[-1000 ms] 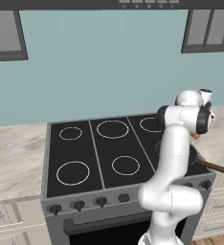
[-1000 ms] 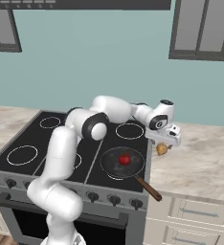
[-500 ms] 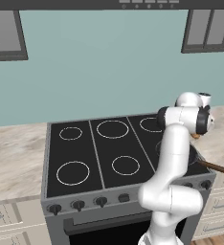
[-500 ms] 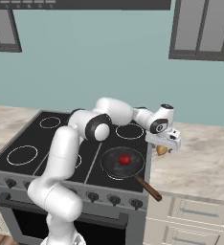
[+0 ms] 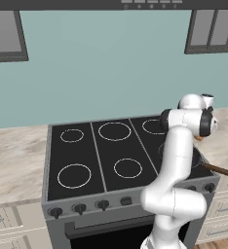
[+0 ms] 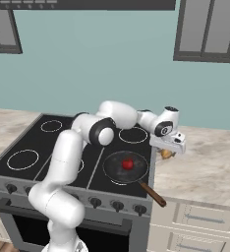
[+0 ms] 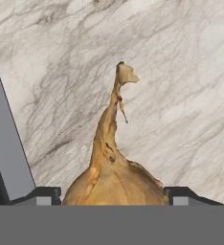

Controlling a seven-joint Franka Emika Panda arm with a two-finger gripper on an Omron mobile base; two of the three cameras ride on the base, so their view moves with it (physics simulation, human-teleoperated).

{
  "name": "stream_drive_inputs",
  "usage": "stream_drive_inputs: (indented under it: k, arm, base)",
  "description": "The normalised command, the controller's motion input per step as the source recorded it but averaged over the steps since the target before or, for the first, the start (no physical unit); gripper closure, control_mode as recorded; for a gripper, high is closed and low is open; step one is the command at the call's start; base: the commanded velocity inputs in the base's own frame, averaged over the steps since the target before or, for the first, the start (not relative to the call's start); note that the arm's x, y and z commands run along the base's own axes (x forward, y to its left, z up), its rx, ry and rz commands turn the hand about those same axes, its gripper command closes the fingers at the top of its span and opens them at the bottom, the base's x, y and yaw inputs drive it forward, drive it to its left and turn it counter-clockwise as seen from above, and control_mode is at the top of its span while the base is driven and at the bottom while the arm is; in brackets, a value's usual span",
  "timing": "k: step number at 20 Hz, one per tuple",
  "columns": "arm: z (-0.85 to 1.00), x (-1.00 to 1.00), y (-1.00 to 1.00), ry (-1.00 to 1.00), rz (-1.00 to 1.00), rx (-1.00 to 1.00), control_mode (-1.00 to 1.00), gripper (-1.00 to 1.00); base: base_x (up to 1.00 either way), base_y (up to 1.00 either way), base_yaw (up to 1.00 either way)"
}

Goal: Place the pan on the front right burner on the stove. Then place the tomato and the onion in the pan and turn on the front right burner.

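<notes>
The onion (image 7: 115, 182) lies on the counter (image 7: 181, 72) beside the stove (image 6: 33, 147), flanked by the open gripper (image 7: 111, 195). Round and papery (likely slippery), it is best pinched across its widest part.

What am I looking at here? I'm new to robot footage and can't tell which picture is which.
A white robot arm works at a kitchen stove. Two pictures come from cameras on its base, behind it to the left and right. The third looks along its hand. In the right base view, a pan sits on the front right burner with a tomato inside. The gripper is down over an onion on the marble counter beside the stove. The hand view shows the onion between both fingertips; whether it is gripped yet is unclear.
</notes>
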Motion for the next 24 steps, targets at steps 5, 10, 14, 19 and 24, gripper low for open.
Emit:
stream_drive_inputs:
  k: [5,10,14,19,24]
  arm:
    - [0.02,-0.19,0.0,0.0,0.0,0.0,-1.0,1.0]
    - [0.33,-0.4,0.22,-0.01,0.0,0.0,-1.0,1.0]
    - [0.47,-0.44,0.49,-0.05,0.0,0.0,-1.0,1.0]
    - [0.38,-0.44,0.51,-0.03,0.0,-0.02,-1.0,1.0]
    - [0.07,-0.4,0.37,0.0,0.0,-0.02,-1.0,1.0]
  base:
    - [0.0,0.0,0.0]
    - [0.0,0.0,0.0]
    - [0.0,0.0,0.0]
    - [0.0,0.0,0.0]
    - [0.0,0.0,0.0]
